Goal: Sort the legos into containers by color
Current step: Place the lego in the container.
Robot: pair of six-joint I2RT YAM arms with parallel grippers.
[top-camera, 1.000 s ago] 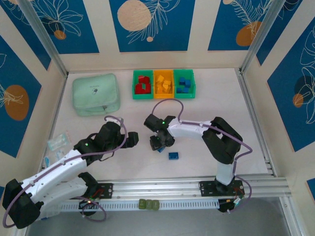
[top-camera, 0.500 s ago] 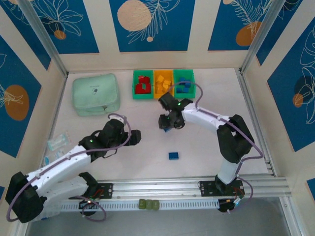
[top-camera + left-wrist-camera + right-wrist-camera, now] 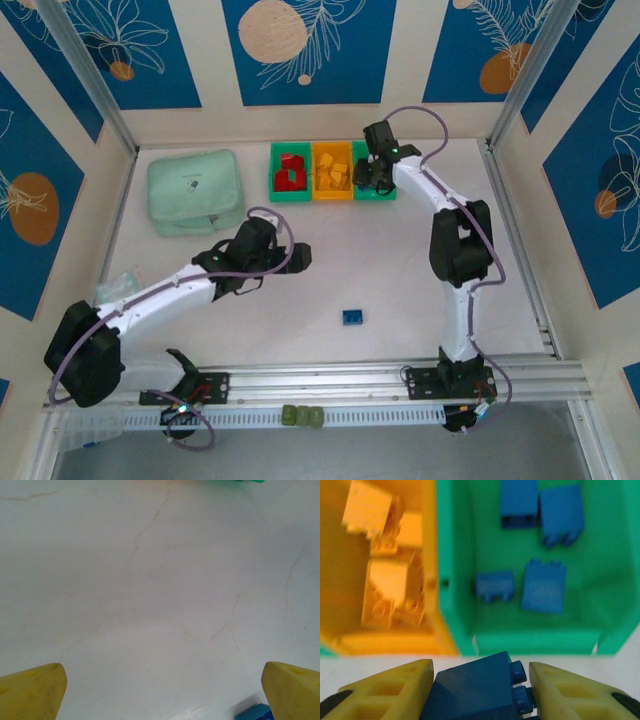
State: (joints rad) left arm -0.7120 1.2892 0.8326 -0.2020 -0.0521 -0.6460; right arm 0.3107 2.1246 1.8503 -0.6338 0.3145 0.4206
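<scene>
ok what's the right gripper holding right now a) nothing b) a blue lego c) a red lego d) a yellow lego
b, the right gripper is shut on a blue lego at the near wall of the green bin, which has other blue legos in it

The gripped blue lego [image 3: 475, 690] runs off the right wrist view's bottom edge.

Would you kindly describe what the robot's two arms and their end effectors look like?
Both the left arm and right arm have white links, black joints and a looping purple-grey cable. The left end effector and right end effector have wedge-shaped yellow fingers.
</scene>
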